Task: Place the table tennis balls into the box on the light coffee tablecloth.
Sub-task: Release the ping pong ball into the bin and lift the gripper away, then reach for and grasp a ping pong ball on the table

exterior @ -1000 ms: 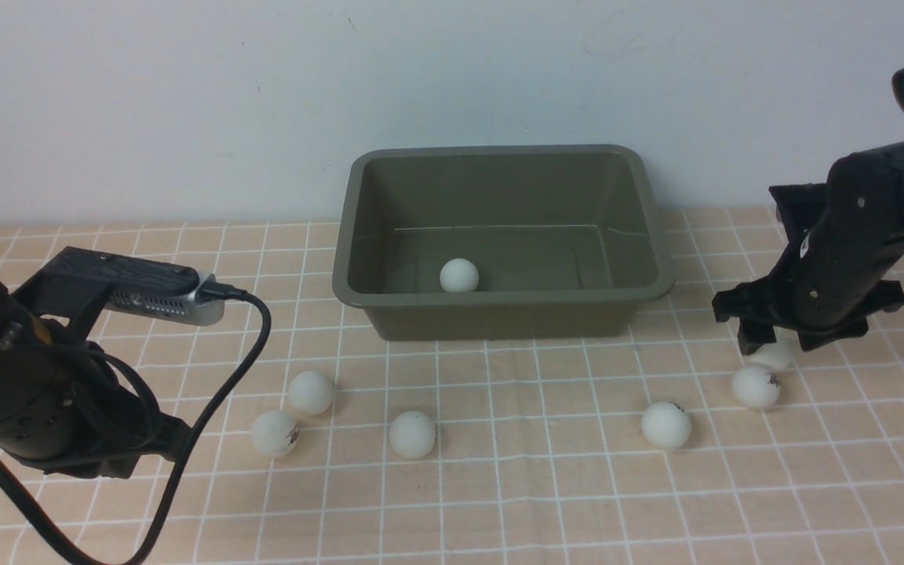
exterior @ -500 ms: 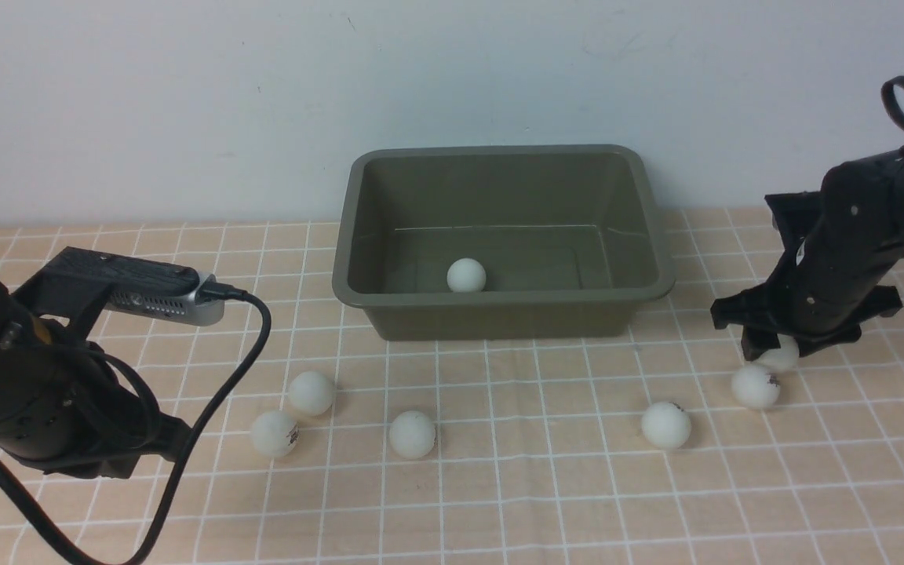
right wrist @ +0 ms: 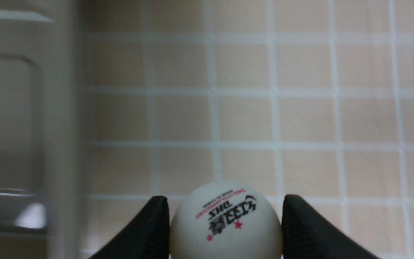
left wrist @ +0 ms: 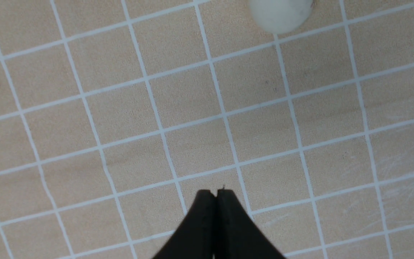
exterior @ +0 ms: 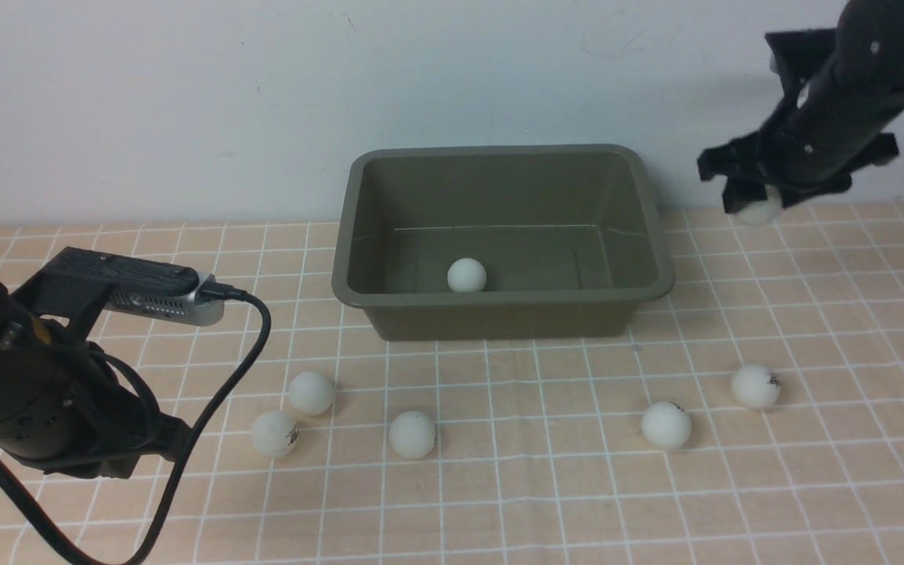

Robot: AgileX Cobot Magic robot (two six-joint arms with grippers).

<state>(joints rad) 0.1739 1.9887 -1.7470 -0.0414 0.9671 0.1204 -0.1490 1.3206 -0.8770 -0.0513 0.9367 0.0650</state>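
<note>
The olive-green box (exterior: 358, 227) stands at the back middle of the light coffee tablecloth (exterior: 546, 486), with one white table tennis ball (exterior: 467, 275) inside. Several balls lie on the cloth in front: three at the left (exterior: 311, 392) (exterior: 274, 433) (exterior: 412, 434) and two at the right (exterior: 665, 424) (exterior: 755, 386). My right gripper (exterior: 758, 205) is shut on a table tennis ball (right wrist: 225, 223) with printed marks, held high in the air right of the box. The box's rim (right wrist: 61, 108) shows blurred in the right wrist view. My left gripper (left wrist: 215, 192) is shut and empty above the cloth, a ball (left wrist: 280, 14) beyond it.
A pale wall (exterior: 185, 94) rises right behind the box. My left arm with its camera and cable (exterior: 224, 369) hangs over the front left of the cloth.
My right gripper closed on the ball at the right, lifted it off the cloth and rose up and slightly toward the box. The ball inside the box rolled a little right. The left arm stayed still.
</note>
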